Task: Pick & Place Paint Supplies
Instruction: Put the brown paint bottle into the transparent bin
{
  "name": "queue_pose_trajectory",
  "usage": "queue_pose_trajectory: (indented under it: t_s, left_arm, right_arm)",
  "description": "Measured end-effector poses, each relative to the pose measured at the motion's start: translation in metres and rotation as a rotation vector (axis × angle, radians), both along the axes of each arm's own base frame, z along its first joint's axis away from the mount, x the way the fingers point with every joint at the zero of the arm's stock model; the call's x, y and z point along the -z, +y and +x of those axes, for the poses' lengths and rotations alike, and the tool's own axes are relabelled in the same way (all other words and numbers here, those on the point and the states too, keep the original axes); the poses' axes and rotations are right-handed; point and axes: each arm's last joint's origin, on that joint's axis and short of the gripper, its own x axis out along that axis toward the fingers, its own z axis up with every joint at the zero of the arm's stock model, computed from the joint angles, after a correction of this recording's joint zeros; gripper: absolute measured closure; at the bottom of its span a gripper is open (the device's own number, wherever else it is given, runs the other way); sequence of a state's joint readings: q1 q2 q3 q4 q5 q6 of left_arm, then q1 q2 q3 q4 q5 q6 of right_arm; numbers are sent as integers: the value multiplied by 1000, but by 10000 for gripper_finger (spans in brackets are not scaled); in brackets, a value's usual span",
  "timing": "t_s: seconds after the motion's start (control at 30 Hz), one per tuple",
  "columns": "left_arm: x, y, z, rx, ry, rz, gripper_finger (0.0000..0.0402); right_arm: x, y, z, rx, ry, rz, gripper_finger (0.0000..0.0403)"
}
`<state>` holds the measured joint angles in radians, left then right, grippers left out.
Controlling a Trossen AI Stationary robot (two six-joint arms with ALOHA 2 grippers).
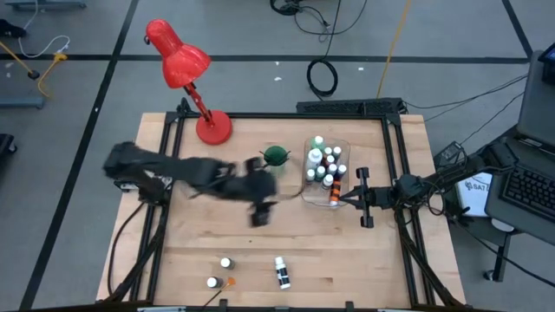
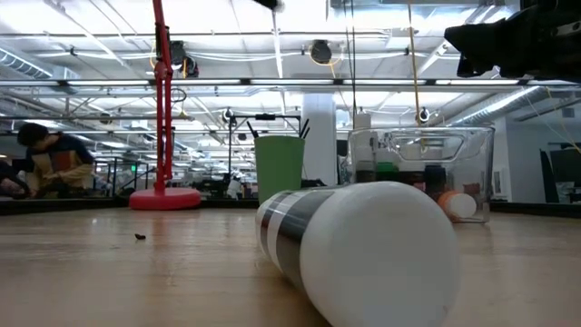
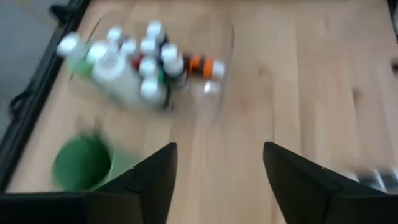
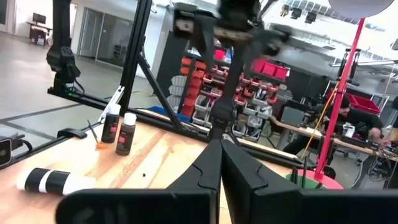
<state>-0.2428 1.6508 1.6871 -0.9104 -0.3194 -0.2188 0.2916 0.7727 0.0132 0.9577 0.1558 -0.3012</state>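
left hand [image 1: 260, 211]: fingers apart, empty, at bench centre
right hand [image 1: 340, 198]: fingers together, at 3 o'clock
tall bottle [image 1: 282, 272]: lying at 6 o'clock

Left tool [image 1: 260, 212] motion-blurred

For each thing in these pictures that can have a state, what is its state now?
Left end effector: open, empty, above the table.
Right end effector: shut, empty, beside the bin.
Clear bin: holds many small paint bottles.
Green cup: upright.
Black-and-white bottle: lying on its side.
Two small bottles: upright, outside the bin.
Red lamp: standing.
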Motion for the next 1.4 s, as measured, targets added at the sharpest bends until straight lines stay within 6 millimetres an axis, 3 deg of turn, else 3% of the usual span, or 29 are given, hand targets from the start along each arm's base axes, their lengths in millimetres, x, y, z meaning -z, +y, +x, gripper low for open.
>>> queue_pose_trajectory:
  t_s: [0.17, 0.33, 0.53, 0.73, 0.87, 1.03, 1.4]
  left_arm:
    - [-18, -39, -68, -36, 120, -60, 210]
    - [-14, -90, -102, 0, 168, -139, 244]
    - [17, -146, -113, 77, 255, -97, 260]
    - [62, -180, -105, 107, 378, -1, 258]
    - [91, -189, -90, 50, 459, 0, 234]
    - [113, -181, -71, -31, 592, -42, 193]
    - [117, -168, -58, -10, 659, -62, 157]
  right_arm:
    - [-1, 0, 0, 0, -5, 2, 399]
    - [-1, 0, 0, -4, -3, 24, 399]
    - [0, 0, 0, -10, 7, 52, 399]
    - [0, 0, 0, -10, 11, 50, 399]
    - [0, 0, 0, -10, 11, 51, 399]
    - [1, 0, 0, -11, 15, 54, 399]
    - [3, 0, 0, -12, 34, 56, 399]
